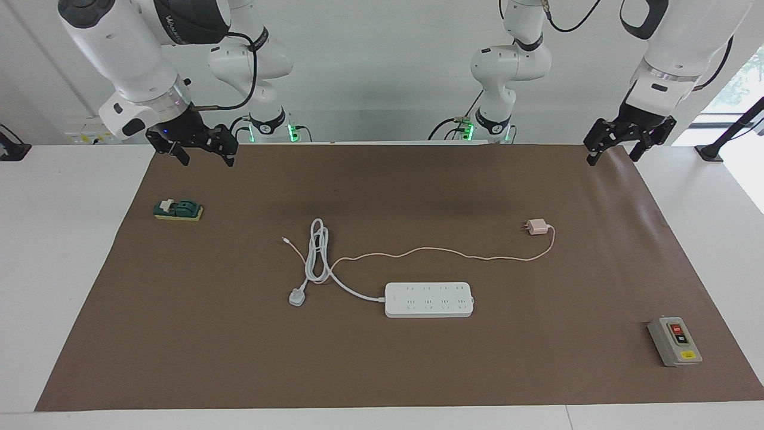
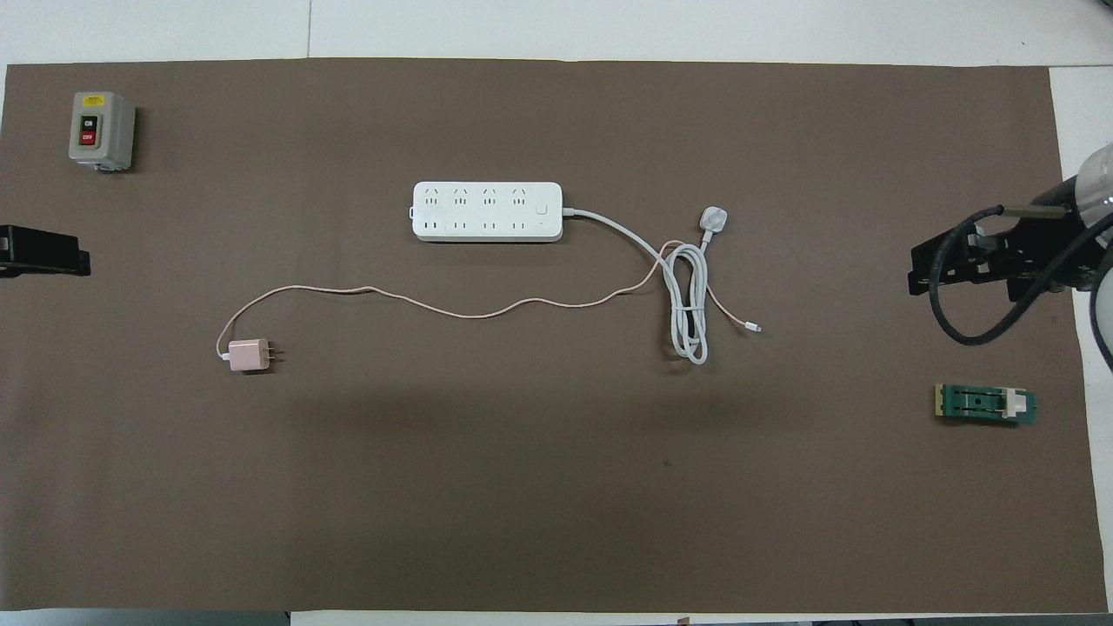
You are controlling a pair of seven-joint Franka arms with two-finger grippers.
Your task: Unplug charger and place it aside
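Charger (image 1: 538, 227), a small pale pink cube-shaped adapter with two metal prongs, is seen lying on the wide brown mat (image 1: 382, 370), below the left gripper (image 1: 628, 145) and toward the middle of the table from it, well apart from the long white multi-socket power strip (image 1: 429, 299). Its thin pink cable (image 1: 441, 253) is trailed away from that gripper to the coiled white cord (image 1: 316, 254). The charger is judged already unplugged and set aside, so the remaining step is best done by clearing both arms without snagging the cable. The left gripper is held high over the mat's edge, fingers spread wide, nothing held or touched. The right gripper (image 1: 200, 149) is raised over the mat's other end, above a green and yellow block (image 1: 178, 210); its fingers are spread too, and it is empty.
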